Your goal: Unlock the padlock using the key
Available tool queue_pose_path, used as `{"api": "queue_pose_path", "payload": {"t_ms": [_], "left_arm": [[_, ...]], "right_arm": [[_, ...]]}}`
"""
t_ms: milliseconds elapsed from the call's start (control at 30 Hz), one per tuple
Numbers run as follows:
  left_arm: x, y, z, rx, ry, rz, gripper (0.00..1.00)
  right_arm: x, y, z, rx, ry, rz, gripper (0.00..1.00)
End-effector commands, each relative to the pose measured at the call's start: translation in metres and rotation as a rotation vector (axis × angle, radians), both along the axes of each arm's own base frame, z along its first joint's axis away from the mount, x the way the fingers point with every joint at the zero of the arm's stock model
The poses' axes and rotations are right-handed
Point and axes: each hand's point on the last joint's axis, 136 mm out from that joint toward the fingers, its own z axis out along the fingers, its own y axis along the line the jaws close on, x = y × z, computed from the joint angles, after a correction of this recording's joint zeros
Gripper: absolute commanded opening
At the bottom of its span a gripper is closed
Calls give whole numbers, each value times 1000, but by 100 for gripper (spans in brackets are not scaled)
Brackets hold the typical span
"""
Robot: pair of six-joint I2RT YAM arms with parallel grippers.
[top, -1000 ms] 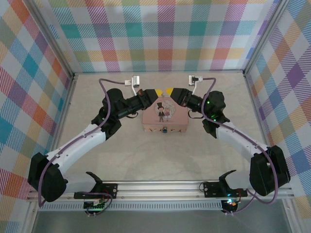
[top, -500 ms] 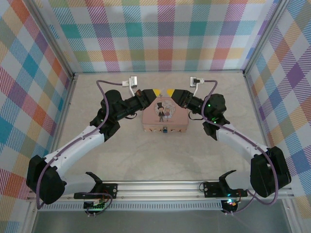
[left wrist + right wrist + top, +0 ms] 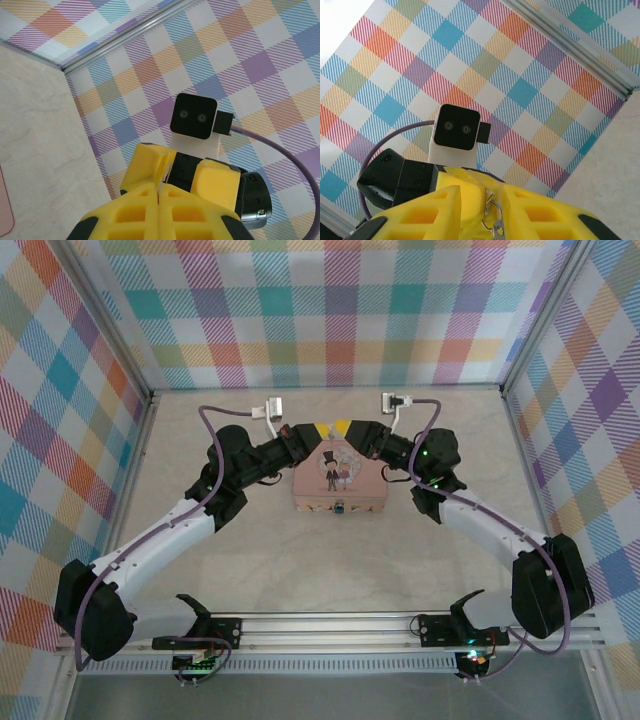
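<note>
The padlock [image 3: 341,507] is a tiny blue-teal body hanging on the front wall of the pink tin [image 3: 355,490]. Both grippers meet tip to tip above the tin's far edge. My left gripper [image 3: 321,428] [image 3: 160,192] is shut, pinching a thin silver blade, the key [image 3: 167,175], which runs on toward the right gripper's yellow fingers [image 3: 150,162]. My right gripper [image 3: 344,426] [image 3: 492,200] has its jaws narrowly apart with the small key ring [image 3: 491,222] and a dangling key hanging between them, not yet gripped. Neither gripper touches the padlock.
Plaid walls [image 3: 330,310] close the cell at the back and on both sides. The beige table [image 3: 330,570] spreads in front of the tin. Each wrist camera [image 3: 193,116] [image 3: 456,127] stands above its own gripper's fingers.
The right gripper has edged slightly up and left, its tips still close to the left gripper's tips. The left arm has shifted only slightly. The tin and padlock have stayed put.
</note>
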Motion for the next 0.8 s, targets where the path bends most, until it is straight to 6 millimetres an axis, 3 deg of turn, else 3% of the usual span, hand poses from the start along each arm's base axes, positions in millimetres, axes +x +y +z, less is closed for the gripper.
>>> {"api": "queue_pose_path", "payload": {"t_ms": [0,300,400,500,633,767], "left_arm": [[-9,-4,7,-25,-26,-22,0],[-12,-8,4,-18,-25,-47,0],[-14,-6,1,-1,-18,-43,0],[-17,-3,0,37,-22,-41,9],[-18,9,2,85,-17,-47,36],[-16,24,7,139,-12,-66,47]], "right_arm": [[-7,3,23,35,-68,24,24],[0,5,18,10,-59,9,0],[0,6,16,-17,-67,7,0],[-1,4,13,-64,-76,7,0],[-3,-2,8,-123,-72,56,0],[-10,-9,5,-194,-60,167,0]]}}
